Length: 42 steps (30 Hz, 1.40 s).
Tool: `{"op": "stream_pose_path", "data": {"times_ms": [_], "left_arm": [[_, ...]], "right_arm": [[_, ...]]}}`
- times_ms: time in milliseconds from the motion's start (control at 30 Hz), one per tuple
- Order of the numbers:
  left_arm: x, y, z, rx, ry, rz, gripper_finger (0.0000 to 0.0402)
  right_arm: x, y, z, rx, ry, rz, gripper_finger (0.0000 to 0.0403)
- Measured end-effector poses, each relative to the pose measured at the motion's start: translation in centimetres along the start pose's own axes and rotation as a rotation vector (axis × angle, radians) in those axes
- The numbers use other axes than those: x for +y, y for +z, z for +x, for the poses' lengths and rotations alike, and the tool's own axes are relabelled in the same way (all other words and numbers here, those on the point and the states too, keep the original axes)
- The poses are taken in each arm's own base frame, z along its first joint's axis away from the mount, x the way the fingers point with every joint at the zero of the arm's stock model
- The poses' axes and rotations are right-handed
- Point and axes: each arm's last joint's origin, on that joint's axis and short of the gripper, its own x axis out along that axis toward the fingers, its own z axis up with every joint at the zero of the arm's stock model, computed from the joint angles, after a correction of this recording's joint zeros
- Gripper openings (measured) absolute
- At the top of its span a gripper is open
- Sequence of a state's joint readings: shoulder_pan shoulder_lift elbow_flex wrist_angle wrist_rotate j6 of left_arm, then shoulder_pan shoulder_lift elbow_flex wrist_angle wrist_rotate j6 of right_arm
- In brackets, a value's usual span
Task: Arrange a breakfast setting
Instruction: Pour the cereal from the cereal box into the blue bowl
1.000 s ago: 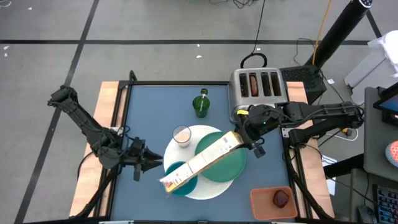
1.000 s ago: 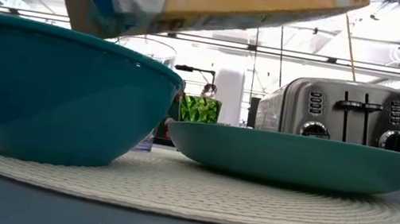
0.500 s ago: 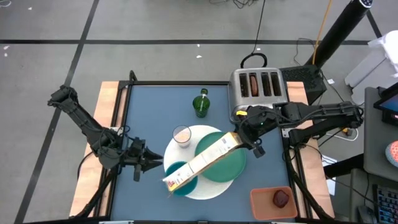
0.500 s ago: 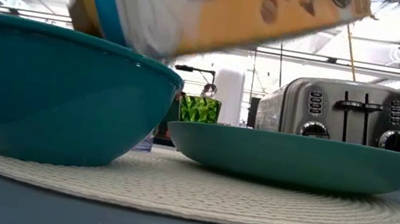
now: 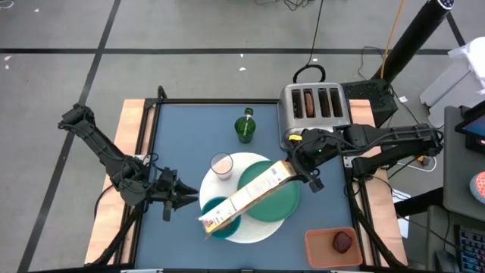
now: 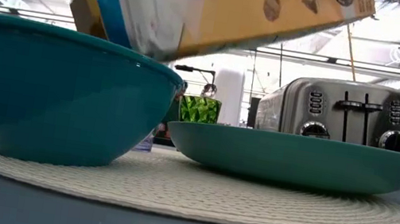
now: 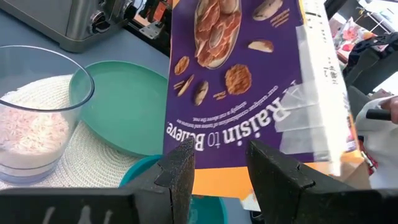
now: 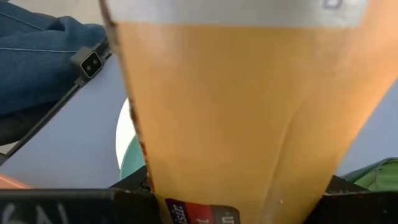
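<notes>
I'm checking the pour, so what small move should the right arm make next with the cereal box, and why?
Probably tip it a little steeper: the right gripper holds the cereal box slanted, its open end over the teal bowl, and no cereal shows falling.

A lab: taped concrete floor [image 5: 189,45], ceiling strip lights [image 6: 399,75].

- Left arm [image 5: 114,163]: matte black throughout, built of slender jointed links with rounded joint housings.
- Left gripper [image 5: 184,199]: black, tapering to two pointed fingers [image 7: 180,171] with flat, angular inner faces.
- Right arm [image 5: 386,142]: same black finish, with a thicker cylindrical forearm link; cabling runs alongside it.
- Right gripper [image 5: 297,171]: black body, with a small yellow marking near the wrist housing.
</notes>
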State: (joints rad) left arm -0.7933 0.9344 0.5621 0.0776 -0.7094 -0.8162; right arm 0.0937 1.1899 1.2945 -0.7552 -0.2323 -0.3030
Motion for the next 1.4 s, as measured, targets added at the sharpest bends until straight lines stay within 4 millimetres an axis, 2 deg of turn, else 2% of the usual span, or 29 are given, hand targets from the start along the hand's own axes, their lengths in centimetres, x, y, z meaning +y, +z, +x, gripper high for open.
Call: {"op": "stream_pose_path", "data": {"times_ms": [1400], "left_arm": [[0.00, -0.01, 0.00, 0.000, 0.000, 0.001, 0.0149]], "right_arm": [[0.12, -0.07, -0.38, -0.002, -0.001, 0.003, 0.0176]]}}
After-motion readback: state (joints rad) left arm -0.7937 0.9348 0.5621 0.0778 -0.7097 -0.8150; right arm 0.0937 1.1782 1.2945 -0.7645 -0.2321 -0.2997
